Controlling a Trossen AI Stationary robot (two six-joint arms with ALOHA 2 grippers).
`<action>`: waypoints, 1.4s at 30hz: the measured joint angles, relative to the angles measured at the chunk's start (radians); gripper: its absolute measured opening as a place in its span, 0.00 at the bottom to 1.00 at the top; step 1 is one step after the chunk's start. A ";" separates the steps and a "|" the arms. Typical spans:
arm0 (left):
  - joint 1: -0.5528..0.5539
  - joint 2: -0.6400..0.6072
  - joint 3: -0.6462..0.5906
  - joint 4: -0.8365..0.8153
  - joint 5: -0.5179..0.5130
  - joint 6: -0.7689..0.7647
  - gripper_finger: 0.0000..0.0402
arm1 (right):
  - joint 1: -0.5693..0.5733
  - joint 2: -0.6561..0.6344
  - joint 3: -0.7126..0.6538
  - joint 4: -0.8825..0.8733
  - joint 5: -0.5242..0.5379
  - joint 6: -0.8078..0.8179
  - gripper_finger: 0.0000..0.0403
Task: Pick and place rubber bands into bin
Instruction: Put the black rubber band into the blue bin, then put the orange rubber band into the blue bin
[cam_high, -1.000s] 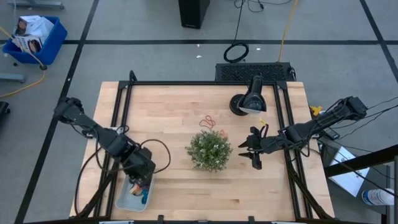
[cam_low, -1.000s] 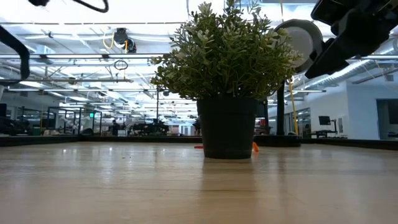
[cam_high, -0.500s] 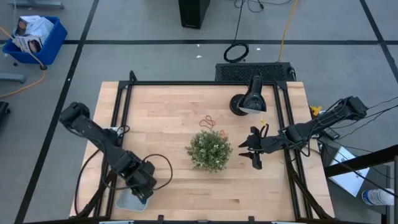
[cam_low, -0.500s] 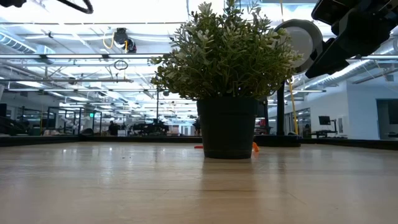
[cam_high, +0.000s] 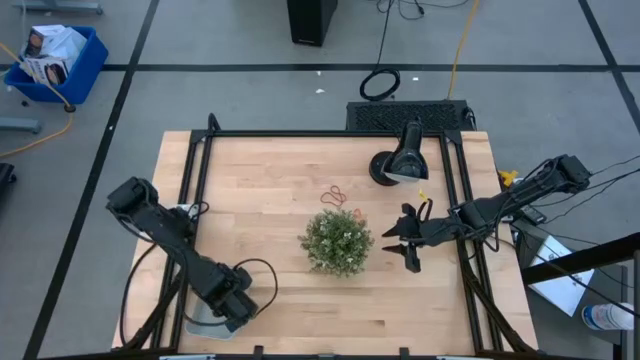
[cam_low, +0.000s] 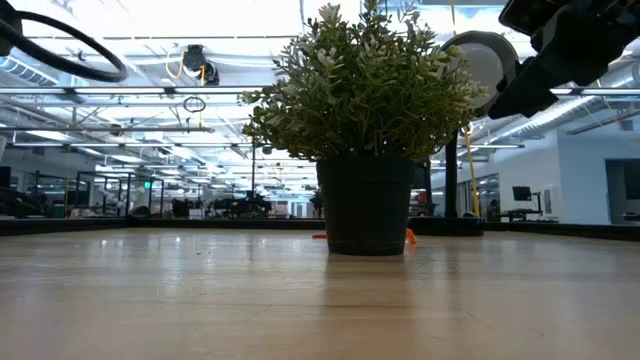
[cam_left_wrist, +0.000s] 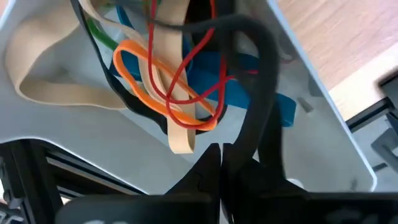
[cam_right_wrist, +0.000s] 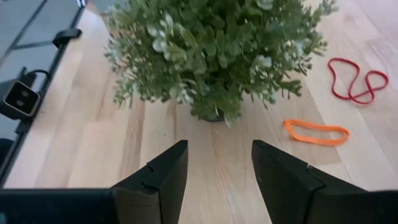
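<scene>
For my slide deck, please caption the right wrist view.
Open right end effector faces the plant; orange and red rubber bands lie beyond.

Most of the bin (cam_high: 200, 322) under the left claw (cam_high: 232, 305); bin contents hidden from above.

I can't read any text, label, brand, number or sign in any of my views. The paper in the blue floor bin (cam_high: 52, 55) carries some print, but it's too small for me to make out, and nothing on the table (cam_high: 260, 190) is lettered
</scene>
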 joint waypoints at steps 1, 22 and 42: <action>0.000 0.002 0.000 0.000 -0.004 0.005 0.07 | 0.000 0.000 0.000 0.009 0.000 0.000 0.43; 0.013 -0.005 0.000 -0.024 -0.049 0.062 0.15 | 0.000 0.000 0.000 0.027 -0.001 -0.002 0.43; 0.017 -0.154 0.000 -0.114 -0.150 0.063 0.41 | 0.000 0.000 0.000 0.026 -0.001 -0.003 0.44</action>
